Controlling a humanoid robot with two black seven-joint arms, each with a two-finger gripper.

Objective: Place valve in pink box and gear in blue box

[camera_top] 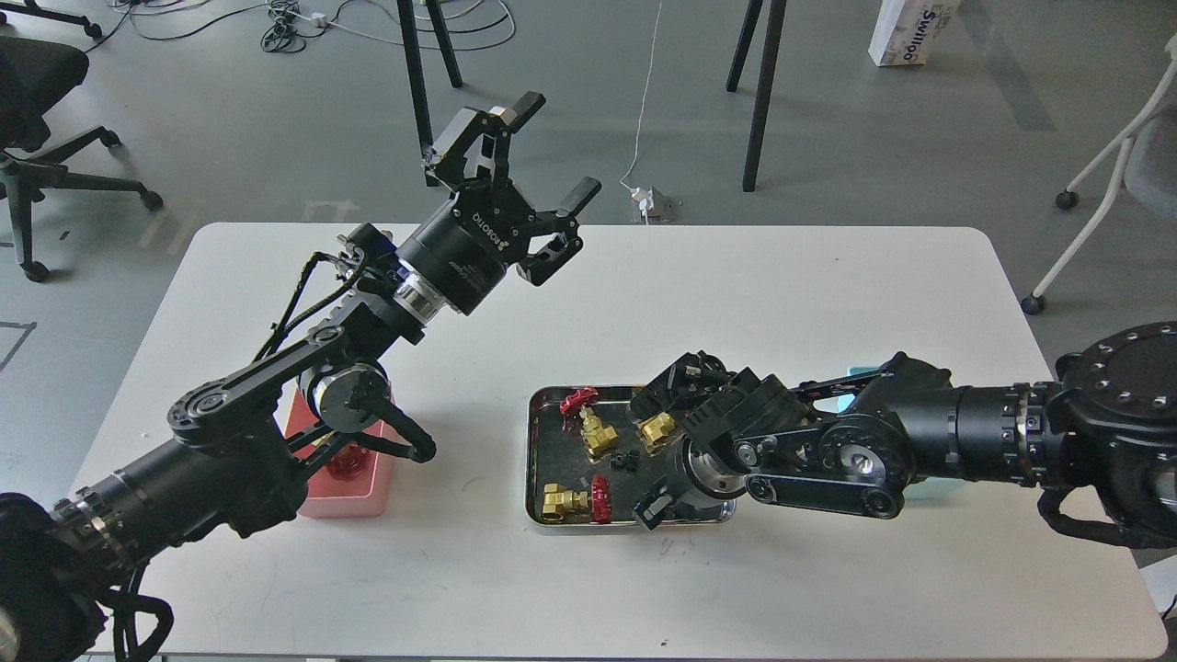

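Three brass valves with red handwheels lie in the steel tray [532,460]: one at the back left [593,430], one at the front [572,501], one [657,429] partly under my right gripper. Another valve [348,465] lies in the pink box [342,499], mostly hidden by my left arm. Tiny black gears [627,459] sit mid-tray. My right gripper [651,450] is open, low over the tray's right half, just right of the gears. My left gripper [555,147] is open and empty, raised over the table's back. The blue box [927,486] is largely hidden behind my right arm.
The white table [782,294] holds only the boxes and tray. Chair legs, stand legs and cables are on the floor behind it. An office chair [37,101] stands at the far left.
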